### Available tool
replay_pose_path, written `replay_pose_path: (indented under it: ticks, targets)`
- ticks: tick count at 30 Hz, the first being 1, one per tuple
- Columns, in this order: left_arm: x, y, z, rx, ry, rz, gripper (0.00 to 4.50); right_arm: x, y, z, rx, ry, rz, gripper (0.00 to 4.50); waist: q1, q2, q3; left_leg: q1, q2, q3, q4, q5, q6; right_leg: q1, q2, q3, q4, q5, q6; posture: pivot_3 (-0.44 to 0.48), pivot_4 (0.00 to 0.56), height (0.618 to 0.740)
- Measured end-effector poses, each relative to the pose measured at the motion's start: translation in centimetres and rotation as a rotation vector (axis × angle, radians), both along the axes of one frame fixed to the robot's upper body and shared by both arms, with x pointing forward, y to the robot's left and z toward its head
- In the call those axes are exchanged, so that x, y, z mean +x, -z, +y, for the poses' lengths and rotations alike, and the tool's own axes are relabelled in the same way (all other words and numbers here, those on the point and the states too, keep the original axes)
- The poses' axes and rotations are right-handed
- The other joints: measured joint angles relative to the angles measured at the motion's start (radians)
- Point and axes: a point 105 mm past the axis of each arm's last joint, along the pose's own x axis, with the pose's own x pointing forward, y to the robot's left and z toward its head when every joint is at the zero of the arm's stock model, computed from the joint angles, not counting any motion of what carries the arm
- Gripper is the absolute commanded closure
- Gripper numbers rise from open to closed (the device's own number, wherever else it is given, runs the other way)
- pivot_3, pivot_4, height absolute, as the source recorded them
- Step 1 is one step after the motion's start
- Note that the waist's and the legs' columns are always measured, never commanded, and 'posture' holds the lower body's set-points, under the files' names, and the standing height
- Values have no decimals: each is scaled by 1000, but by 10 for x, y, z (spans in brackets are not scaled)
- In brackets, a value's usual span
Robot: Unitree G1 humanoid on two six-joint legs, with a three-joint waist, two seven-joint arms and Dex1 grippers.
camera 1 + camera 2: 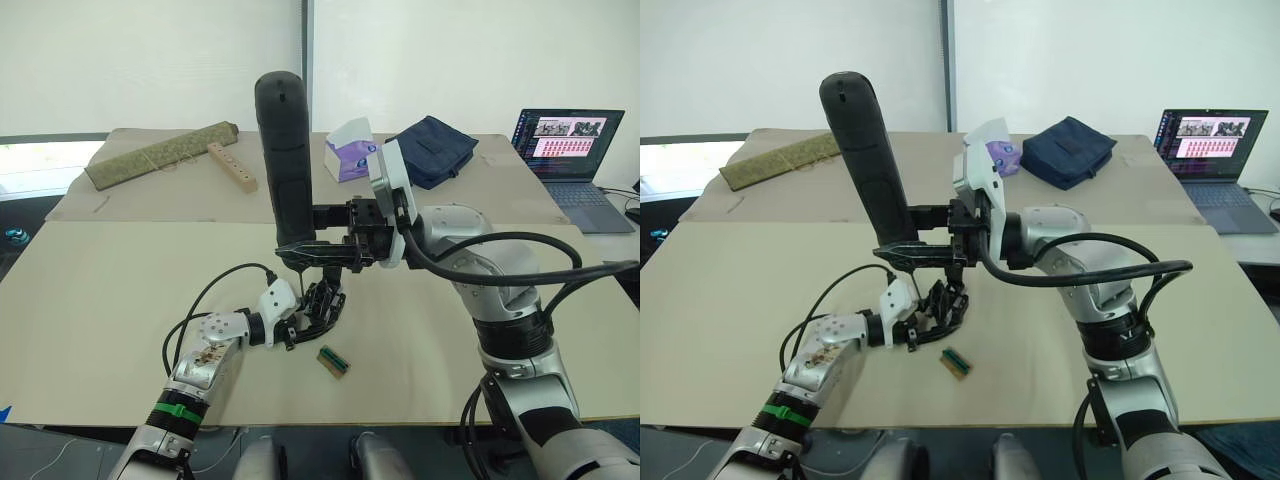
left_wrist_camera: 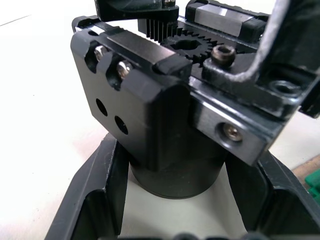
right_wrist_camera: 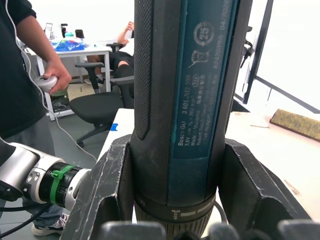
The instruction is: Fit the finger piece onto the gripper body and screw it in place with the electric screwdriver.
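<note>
Desk [image 1: 100, 300] surface is covered in beige, with a laptop [image 1: 570, 150] at its 2 o'clock corner. Upright near the desk's centre, the electric screwdriver [image 1: 287, 160] is clamped by the right claw [image 1: 325, 252], tip down over the gripper body [image 1: 322, 305]. That body is gripped between the left claw [image 1: 300, 325] fingers [image 2: 95, 200]. A green block [image 1: 334, 362] lies at its 5 o'clock, just beside.

Silver-grey jointed arms with black bands at the joints. White-cased left gripper [image 1: 318, 312] and right gripper [image 1: 318, 252], each with two long black fingers. Looping black cables. Green band round the left forearm.
</note>
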Motion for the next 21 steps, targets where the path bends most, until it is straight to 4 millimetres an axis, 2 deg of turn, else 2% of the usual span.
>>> replay_pose_path:
  ticks: [21]
  targets:
    - [0,0,0,0,0,2,2223,3,4,-3,-24,24,-3,2572,0,0,0,0,0,0,0,0,0,0,0,0,0,0,0,0,150,740]
